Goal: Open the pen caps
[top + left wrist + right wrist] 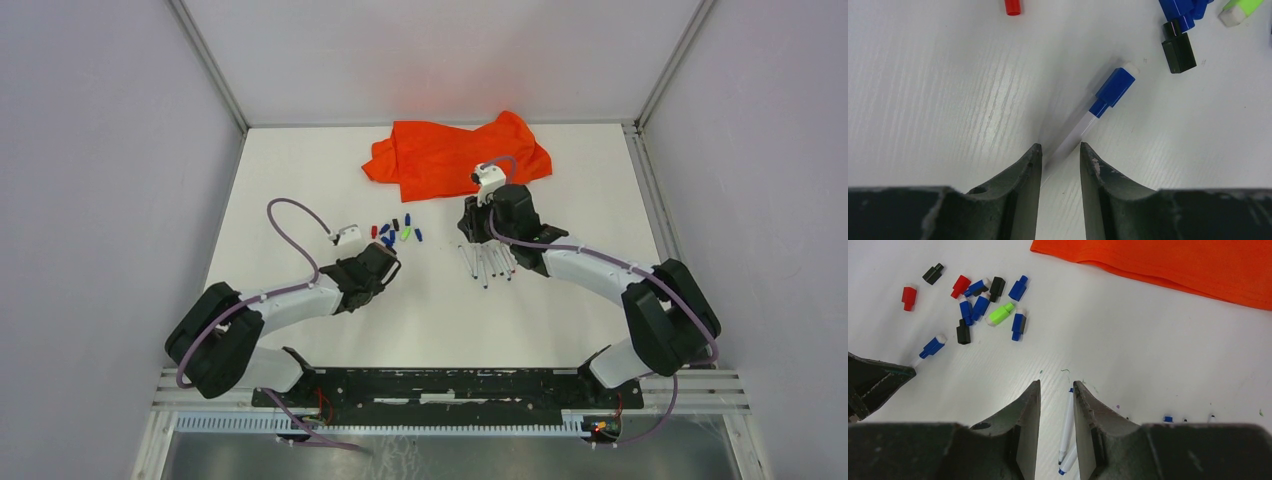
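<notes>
1. The left gripper (1060, 152) sits well on the near side of the orange cloth (1173, 265). Its fingers (1030, 170) stand a narrow gap apart, and the end of a white pen barrel (1073, 135) lies in that gap. The barrel is close against one finger, with bare table (300, 180) showing between it and the other, so the pen is not clamped.
2. A blue cap (1115, 87) sits on that pen's end toward the cloth.
3. The right gripper (1056, 390) is closer to the cloth. Its fingers are also narrowly parted, above a row of white barrels (490, 265) lying on the table. One of them shows in the gap, but I cannot tell whether it touches a finger.
4. The loose pen caps (982, 306) are blue, red and black, with one green. They lie in a small scatter between the left gripper and the cloth, apart from both.
5. The cloth lies crumpled at the table's far edge.
</notes>
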`<state>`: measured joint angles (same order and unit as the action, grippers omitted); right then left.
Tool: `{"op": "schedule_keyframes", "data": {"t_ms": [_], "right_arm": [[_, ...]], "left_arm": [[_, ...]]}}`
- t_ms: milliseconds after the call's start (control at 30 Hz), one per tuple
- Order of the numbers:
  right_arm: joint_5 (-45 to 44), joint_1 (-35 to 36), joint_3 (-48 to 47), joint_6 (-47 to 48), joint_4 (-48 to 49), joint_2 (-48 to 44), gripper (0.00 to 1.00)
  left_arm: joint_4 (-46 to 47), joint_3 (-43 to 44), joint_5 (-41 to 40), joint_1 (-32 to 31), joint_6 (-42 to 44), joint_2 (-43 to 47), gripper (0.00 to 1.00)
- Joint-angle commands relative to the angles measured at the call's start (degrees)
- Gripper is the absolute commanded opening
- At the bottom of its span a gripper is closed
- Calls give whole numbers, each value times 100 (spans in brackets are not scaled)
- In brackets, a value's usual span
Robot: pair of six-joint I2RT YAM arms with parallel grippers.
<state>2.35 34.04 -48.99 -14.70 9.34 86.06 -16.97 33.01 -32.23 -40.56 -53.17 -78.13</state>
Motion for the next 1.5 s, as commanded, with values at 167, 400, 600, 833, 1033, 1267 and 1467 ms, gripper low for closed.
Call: {"op": "schedule_keyframes", "data": {"t_ms": [167, 400, 600, 833, 1033, 1267, 1467], "right_arm": [[-121, 32, 108, -11, 126, -283, 35], [-75, 24, 197, -1, 169, -294, 35], [340, 32, 136, 124, 190, -188, 35], [1302, 17, 144, -206, 704, -12, 35], [1919, 23, 250, -769, 1303, 204, 36], [2573, 28, 606, -1642, 2445, 441, 40], [2779, 75, 698, -2134, 3024, 691, 42]], "left_arm": [[14, -296, 141, -136, -352, -124, 22], [166, -306, 181, -181, -281, -147, 13], [851, -588, 448, -189, 84, 185, 2], [2288, -1201, 1168, -190, 893, 1184, 2], [2966, -1508, 1604, -192, 1371, 1789, 2], [3635, -1768, 1857, -189, 1566, 2067, 2], [3963, -1838, 1826, -190, 1647, 2131, 2]]}}
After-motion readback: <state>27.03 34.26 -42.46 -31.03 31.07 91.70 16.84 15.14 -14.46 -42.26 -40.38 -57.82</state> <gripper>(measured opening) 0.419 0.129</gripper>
